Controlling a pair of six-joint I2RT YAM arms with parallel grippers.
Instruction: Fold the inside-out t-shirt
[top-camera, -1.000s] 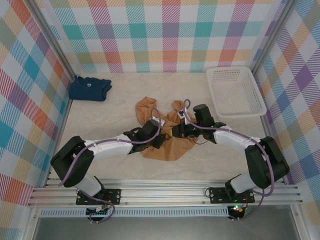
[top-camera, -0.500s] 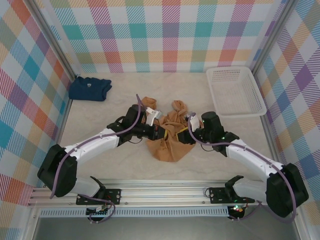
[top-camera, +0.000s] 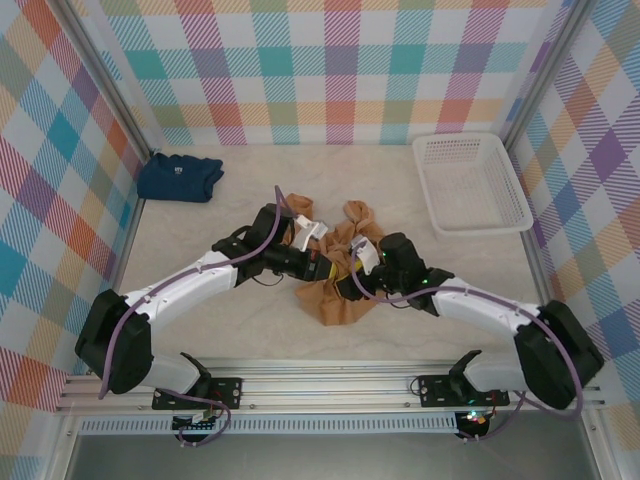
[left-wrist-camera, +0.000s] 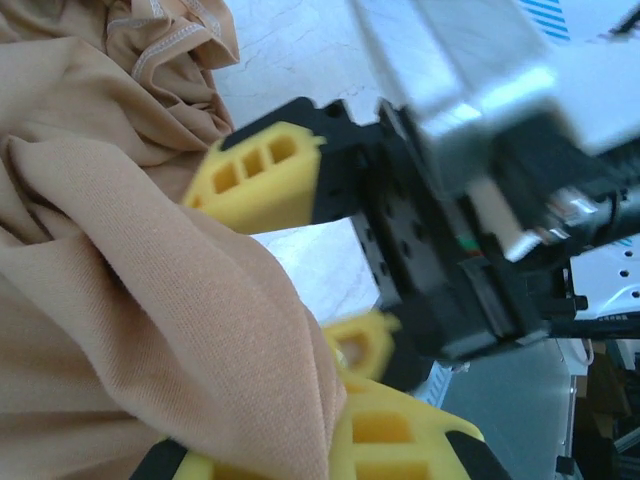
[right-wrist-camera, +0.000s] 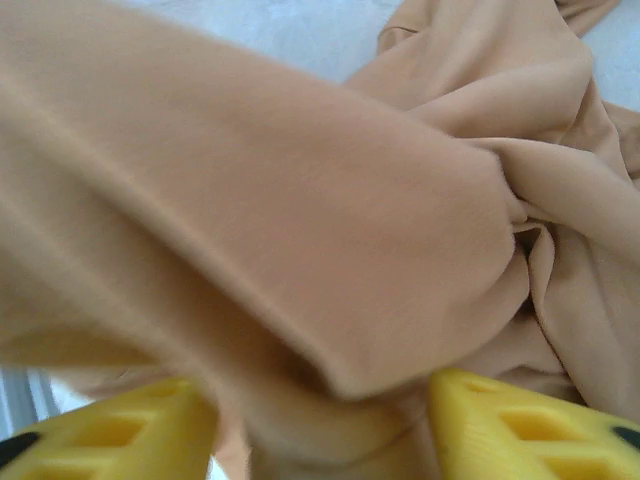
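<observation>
Pale table; t-shirt shape apparently half-hidden

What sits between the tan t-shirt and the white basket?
Nothing. In the top view, a bare stretch of tabletop separates the t-shirt from the basket.

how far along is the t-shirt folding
Nothing looks folded yet: the tan t-shirt is a crumpled heap. In hand: the left tool is shut on a bunch of it, and the right tool stands open around a fold. Left: spreading it flat, then every fold.
</observation>
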